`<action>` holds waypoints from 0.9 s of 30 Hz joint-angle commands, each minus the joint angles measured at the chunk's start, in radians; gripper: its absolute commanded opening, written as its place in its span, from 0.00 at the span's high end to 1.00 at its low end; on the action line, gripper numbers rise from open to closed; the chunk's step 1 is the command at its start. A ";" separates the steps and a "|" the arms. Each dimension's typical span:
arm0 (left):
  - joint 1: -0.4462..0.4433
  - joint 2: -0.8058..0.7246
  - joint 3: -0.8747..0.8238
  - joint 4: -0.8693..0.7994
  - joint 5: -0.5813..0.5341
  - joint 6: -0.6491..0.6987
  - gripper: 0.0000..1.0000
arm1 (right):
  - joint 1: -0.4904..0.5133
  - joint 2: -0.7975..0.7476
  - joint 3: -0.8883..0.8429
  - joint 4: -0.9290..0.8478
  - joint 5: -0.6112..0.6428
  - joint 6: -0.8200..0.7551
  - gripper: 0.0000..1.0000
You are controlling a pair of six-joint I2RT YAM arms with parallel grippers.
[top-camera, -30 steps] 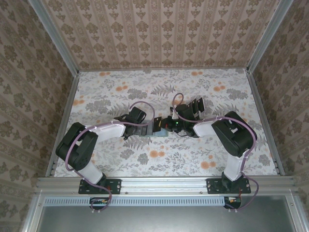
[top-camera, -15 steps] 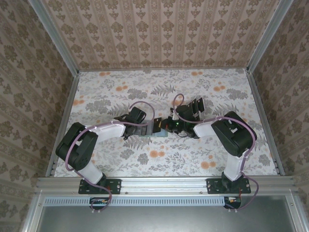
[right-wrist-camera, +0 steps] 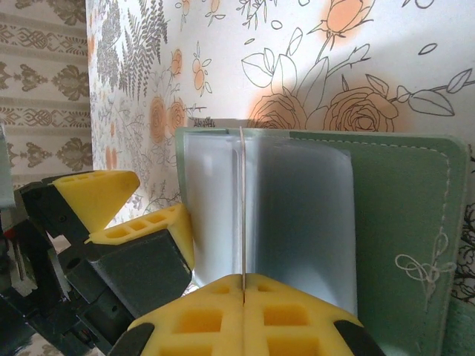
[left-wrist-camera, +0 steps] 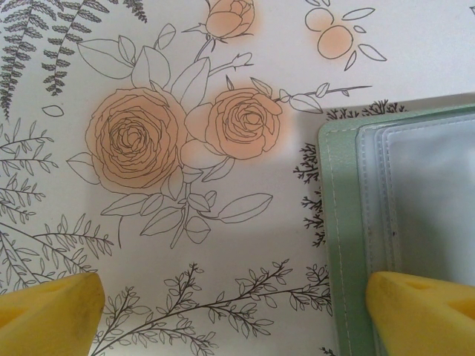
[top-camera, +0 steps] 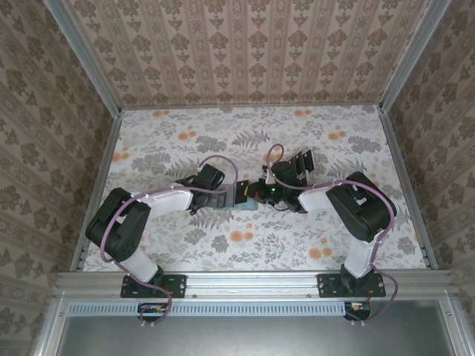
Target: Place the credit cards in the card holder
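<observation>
Both arms remain static: a card stays clamped between the right gripper's [right-wrist-camera: 243,311] jaws, the left gripper [left-wrist-camera: 237,315] spread wide alongside, so card insertion appears not yet begun.

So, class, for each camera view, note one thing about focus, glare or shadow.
Left wrist: the yellow fingertips are blurred at the bottom edge, while the table print is sharp. Right wrist: the wallet's clear sleeves look milky with sheen. Top view: flat, even light, no hard shadows.
</observation>
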 commanded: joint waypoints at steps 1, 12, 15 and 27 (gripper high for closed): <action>-0.003 0.012 -0.015 -0.026 -0.006 0.001 0.00 | 0.005 -0.010 -0.001 0.033 0.003 0.013 1.00; -0.004 0.015 -0.015 -0.026 -0.006 0.000 0.00 | 0.015 0.015 0.010 0.042 -0.005 0.022 1.00; -0.004 0.015 -0.015 -0.024 -0.005 -0.002 0.00 | 0.019 0.025 0.016 0.044 -0.009 0.024 1.00; -0.004 0.016 -0.013 -0.025 -0.005 -0.001 0.00 | 0.028 0.040 0.008 0.067 -0.014 0.042 1.00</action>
